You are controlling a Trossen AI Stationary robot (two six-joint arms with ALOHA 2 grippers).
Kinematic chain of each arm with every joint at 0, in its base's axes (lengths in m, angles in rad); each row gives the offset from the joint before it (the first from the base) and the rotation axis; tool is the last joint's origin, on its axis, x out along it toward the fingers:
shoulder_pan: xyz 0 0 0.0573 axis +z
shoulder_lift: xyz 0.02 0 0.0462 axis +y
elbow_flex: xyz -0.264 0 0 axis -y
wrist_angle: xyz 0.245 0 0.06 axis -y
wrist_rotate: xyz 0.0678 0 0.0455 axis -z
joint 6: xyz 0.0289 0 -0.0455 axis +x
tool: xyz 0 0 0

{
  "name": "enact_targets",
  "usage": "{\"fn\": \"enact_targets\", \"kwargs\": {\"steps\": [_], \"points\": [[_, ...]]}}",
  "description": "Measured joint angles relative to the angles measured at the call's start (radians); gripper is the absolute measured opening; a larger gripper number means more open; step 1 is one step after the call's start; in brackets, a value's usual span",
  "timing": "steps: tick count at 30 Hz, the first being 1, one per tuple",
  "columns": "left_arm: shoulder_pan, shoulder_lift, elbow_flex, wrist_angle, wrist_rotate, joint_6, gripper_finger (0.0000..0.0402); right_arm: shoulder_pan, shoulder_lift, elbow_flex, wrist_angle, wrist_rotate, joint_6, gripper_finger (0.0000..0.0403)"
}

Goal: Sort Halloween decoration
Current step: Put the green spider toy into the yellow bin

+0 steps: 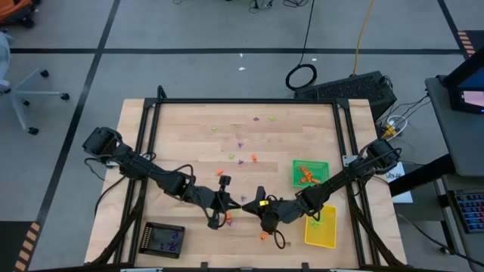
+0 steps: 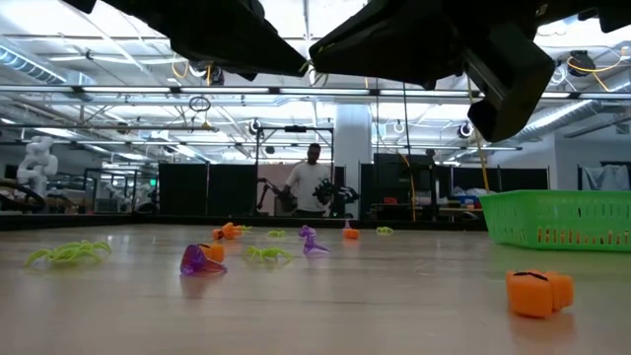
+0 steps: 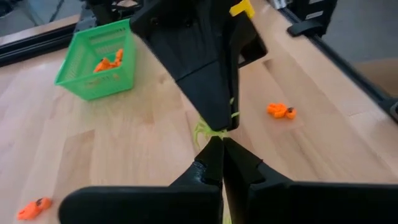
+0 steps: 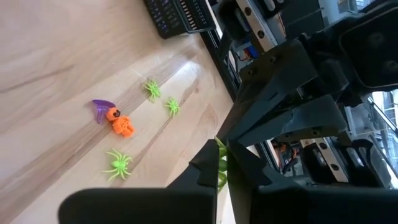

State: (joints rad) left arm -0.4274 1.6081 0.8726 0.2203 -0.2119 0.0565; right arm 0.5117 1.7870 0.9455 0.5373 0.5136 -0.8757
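A lime green spider trinket hangs in the air between my two grippers, above the middle of the table's near half. My left gripper and my right gripper meet tip to tip, and both are shut on the spider. Other trinkets lie loose on the table: orange ones, purple ones and green ones. In the right wrist view, green spiders, an orange trinket and a purple one lie on the wood below. My left gripper pinches the spider between its two fingertips, coming level from the table's left; green legs stick out past the tips. The spider is clear of the table. My right gripper pinches the same spider between its two fingers, coming level from the table's right; a green part shows in the narrow gap. A green leg sticks out beside its tips.
A green tray holding orange trinkets stands at the right. A yellow tray is near the front right and a black tray at the front left. A person stands in the room far behind the table.
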Motion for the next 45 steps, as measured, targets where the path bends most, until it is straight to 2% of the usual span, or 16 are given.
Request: {"fn": "enact_targets", "kwargs": {"steps": [5, 9, 13, 24, 30, 34, 45], "points": [[0.000, 0.000, 0.000, 0.008, 0.025, -0.033, 0.0051, 0.000, 0.000, 0.000, -0.005, -0.001, 0.000, 0.0003], [0.000, 0.000, 0.000, 0.010, -0.054, -0.033, 0.0097, 0.000, 0.000, 0.000, -0.012, 0.006, 0.001, 0.0003], [0.000, 0.000, 0.000, 0.010, -0.111, -0.033, 0.0123, 0.005, 0.000, 0.000, -0.013, 0.010, 0.025, 0.0002], [-0.007, -0.001, 0.000, -0.034, -0.117, -0.025, 0.0128, 0.029, -0.049, 0.000, -0.073, 0.014, 0.111, 0.0002], [-0.007, -0.001, 0.000, -0.046, -0.120, -0.026, 0.0128, 0.058, -0.156, 0.000, -0.246, 0.014, 0.294, 0.0002], [-0.006, -0.001, 0.000, 0.005, -0.141, -0.027, 0.0128, 0.079, -0.224, 0.000, -0.366, 0.014, 0.434, 0.0002], [-0.004, -0.002, 0.000, 0.049, -0.142, -0.026, 0.0128, 0.150, -0.339, 0.000, -0.579, 0.014, 0.767, 0.0002]]}}
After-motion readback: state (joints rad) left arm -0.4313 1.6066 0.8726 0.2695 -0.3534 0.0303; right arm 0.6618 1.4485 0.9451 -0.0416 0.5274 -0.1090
